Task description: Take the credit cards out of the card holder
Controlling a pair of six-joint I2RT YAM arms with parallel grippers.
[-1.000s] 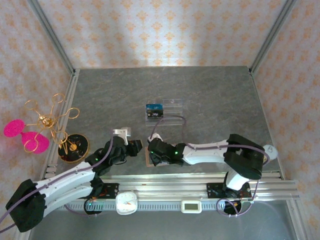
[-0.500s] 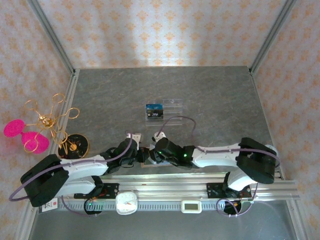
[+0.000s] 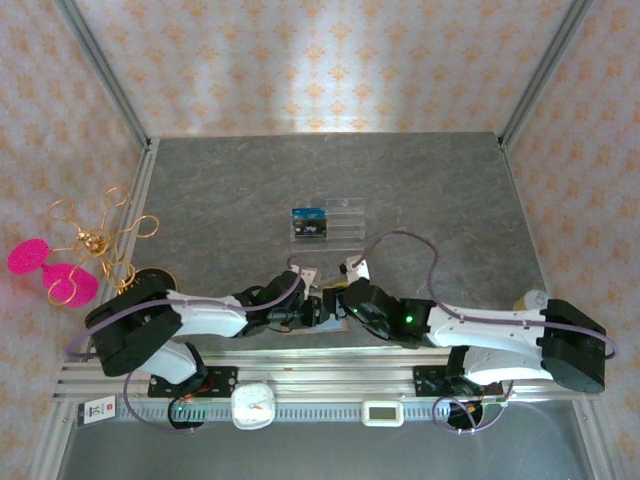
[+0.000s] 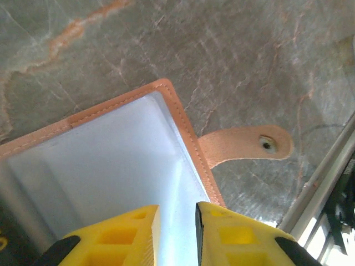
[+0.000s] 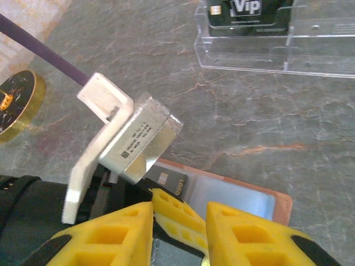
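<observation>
1 card holder (image 4: 111,160) open, near centre; 1 dark card (image 5: 169,182) inside it (1 VIP card (image 5: 244,10) and 1 blue card stand in the far acrylic rack (image 5: 266,55)). Left gripper (image 4: 176,213): narrow gap, empty. Right gripper (image 5: 180,209): jaws part-open, can't tell what's held.

**A:** Surface?

**B:** Grey marbled table (image 3: 440,190). Metal frame posts at the far corners. Walls (image 3: 330,60) papered pale pink with an orange motif.

**A:** Mid-table?

**B:** Clear acrylic stepped rack (image 3: 335,222), standing upright with its steps facing the near edge.

**A:** Left side?

**B:** Gold wire ornament (image 3: 95,235), loops spreading outward, past the table's left edge. Two bright pink discs (image 3: 28,256) on its outer loops. Near it is a dark round disc with a gold rim (image 5: 16,105), lying flat on the table.

**A:** Near edge?

**B:** Aluminium rail (image 3: 320,385) running across. A white round-faced clock (image 3: 253,405) sits on it, and a small white display unit (image 3: 383,412) to the right, apart from the clock. Readout too small to read.
</observation>
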